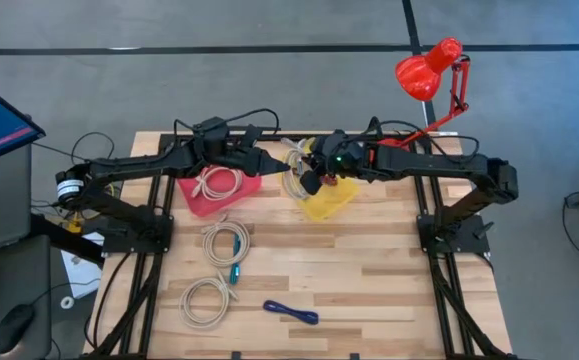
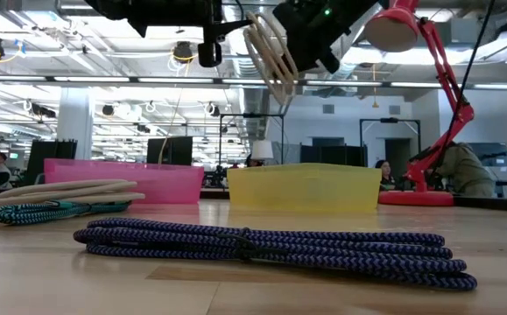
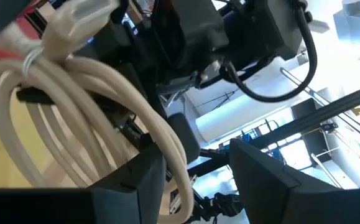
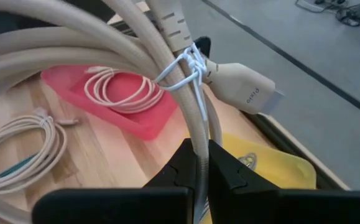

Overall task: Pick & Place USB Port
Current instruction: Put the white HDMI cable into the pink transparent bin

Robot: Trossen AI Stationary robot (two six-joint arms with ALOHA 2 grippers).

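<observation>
A beige USB cable, coiled and tied with a white twist tie (image 4: 189, 71), hangs in the air between both grippers (image 1: 295, 172) (image 2: 269, 48), over the gap between the pink tray (image 1: 197, 203) and the yellow tray (image 1: 331, 205). Its plug (image 4: 248, 92) sticks out past the tie. My right gripper (image 4: 199, 158) (image 1: 315, 176) is shut on one strand of the coil. My left gripper (image 3: 195, 168) (image 1: 274, 162) is open right beside the coil (image 3: 74, 118), one strand running past one of its fingers (image 3: 145, 177). My right gripper pinches a single strand of the coil (image 4: 198, 140) between its two fingers, just below the twist tie, coming slanted down from the table's right. The coil is lifted clear of the table and tilted. My left gripper: I cannot tell whether its finger touches the passing strand (image 3: 170, 146).
The pink tray holds a white cable coil (image 1: 217, 182). On the wood lie a beige cable, a teal cable (image 1: 227, 243), a white coil (image 1: 207, 298) and a blue braided cable (image 1: 291, 312) (image 2: 271, 243) near the front edge. A red desk lamp (image 1: 431, 70) stands at the far right corner.
</observation>
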